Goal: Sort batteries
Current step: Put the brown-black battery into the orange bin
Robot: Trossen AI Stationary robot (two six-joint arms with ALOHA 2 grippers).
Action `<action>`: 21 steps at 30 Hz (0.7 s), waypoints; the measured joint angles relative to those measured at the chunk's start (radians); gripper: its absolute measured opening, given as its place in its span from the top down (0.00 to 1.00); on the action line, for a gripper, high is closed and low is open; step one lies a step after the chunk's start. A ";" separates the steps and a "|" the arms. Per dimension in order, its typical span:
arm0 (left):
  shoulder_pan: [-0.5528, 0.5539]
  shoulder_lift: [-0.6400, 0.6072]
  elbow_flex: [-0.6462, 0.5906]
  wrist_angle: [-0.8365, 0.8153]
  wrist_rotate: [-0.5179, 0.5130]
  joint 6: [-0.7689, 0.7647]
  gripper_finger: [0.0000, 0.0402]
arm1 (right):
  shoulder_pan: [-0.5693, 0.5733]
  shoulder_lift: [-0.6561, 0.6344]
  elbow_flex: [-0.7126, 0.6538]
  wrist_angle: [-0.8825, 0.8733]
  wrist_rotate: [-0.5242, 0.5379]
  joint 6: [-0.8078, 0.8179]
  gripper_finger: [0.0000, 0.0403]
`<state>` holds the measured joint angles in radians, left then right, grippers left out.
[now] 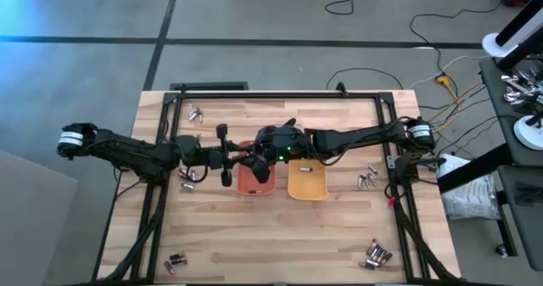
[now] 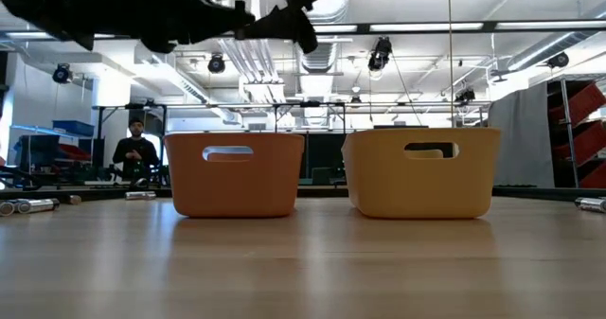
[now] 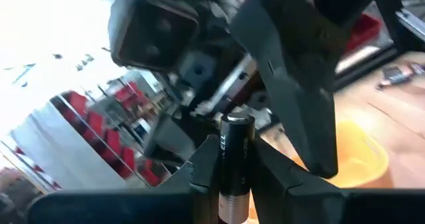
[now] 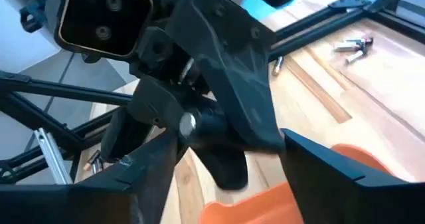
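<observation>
in the left wrist view the left gripper (image 3: 236, 184) has its jaws pinching a dark battery (image 3: 236, 161), held upright between them, with the right arm's gripper crowding in just beyond its tip. from the right wrist, the right gripper (image 4: 219, 177) shows its jaws spread, the silvery end of that same cell between them. from above, both grippers meet over the orange tray (image 1: 255, 182), the yellow tray (image 1: 307, 182) just beside it.

this looks like a handover in mid-air, and that is the risk: if the left jaws let go before the right ones close, the cell falls, perhaps into the wrong tray or onto the wooden surface (image 1: 280, 235). the arms are so close that a small misalignment could knock them together.

farther out, loose batteries (image 1: 366, 179) lie scattered near the surface's edges, still unsorted.
</observation>
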<state>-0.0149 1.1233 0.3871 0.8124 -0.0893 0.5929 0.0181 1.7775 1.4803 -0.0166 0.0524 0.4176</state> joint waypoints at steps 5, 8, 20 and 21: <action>-0.004 0.005 0.098 -0.273 -0.002 -0.069 0.92 | 0.022 -0.086 -0.003 -0.056 0.007 -0.069 0.23; -0.014 0.010 0.146 -0.360 -0.023 -0.119 0.92 | 0.055 -0.153 -0.023 -0.153 0.092 -0.083 0.19; -0.023 0.101 0.265 -0.696 -0.073 -0.350 0.92 | 0.239 -0.385 -0.314 -0.427 0.531 0.044 0.20; -0.023 0.125 0.291 -0.730 -0.081 -0.368 0.92 | 0.245 -0.399 -0.348 -0.427 0.531 0.059 0.21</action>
<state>-0.0376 1.2484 0.6779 0.0827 -0.1699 0.2250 0.2635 1.3789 1.1321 -0.4437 0.5838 0.4761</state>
